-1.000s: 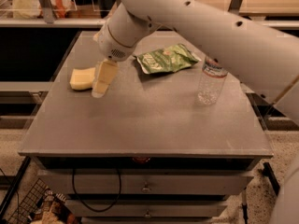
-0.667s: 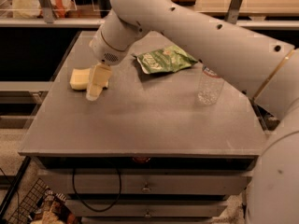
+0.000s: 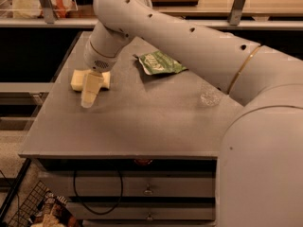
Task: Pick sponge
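The sponge (image 3: 77, 80) is a pale yellow soft block lying on the left part of the grey table (image 3: 142, 126). My gripper (image 3: 88, 100) hangs from the white arm, points down, and stands directly in front of the sponge's middle, covering part of it. The sponge shows on both sides of the gripper. I cannot tell whether the gripper touches the sponge.
A crinkled green snack bag (image 3: 158, 63) lies at the back middle of the table. A clear plastic bottle (image 3: 210, 96) stands to the right, partly hidden by my arm. A shelf rail runs behind the table. Drawers sit below, and a wire basket (image 3: 33, 209) at the lower left.
My gripper has moved left, from beside the sponge's right end to in front of its middle. My arm now fills more of the right side. The sponge has not moved.
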`<action>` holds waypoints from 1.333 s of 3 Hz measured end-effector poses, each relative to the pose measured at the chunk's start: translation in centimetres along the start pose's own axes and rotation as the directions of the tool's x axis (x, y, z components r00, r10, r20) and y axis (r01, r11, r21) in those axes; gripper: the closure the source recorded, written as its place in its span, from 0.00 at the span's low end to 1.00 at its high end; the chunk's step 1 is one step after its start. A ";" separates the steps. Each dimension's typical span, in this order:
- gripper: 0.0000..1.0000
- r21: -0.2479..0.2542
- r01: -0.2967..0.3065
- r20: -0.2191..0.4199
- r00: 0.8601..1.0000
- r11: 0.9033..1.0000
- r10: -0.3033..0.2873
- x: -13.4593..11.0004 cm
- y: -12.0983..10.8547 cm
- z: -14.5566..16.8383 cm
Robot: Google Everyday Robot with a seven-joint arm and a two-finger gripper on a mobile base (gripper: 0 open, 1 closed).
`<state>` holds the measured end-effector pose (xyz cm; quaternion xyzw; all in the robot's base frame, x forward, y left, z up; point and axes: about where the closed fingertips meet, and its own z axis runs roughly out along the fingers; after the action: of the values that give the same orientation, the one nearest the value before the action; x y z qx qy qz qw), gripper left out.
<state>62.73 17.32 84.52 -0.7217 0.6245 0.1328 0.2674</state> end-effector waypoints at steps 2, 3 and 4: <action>0.38 -0.024 -0.032 -0.027 0.999 0.999 0.031 1.2 0.2 1.6; 0.59 -0.024 -0.032 -0.027 0.999 0.999 0.031 0.9 0.1 1.3; 0.83 -0.024 -0.032 -0.028 0.999 0.999 0.031 0.6 -0.1 0.6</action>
<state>63.03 17.22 83.71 -0.7168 0.6377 0.1348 0.2479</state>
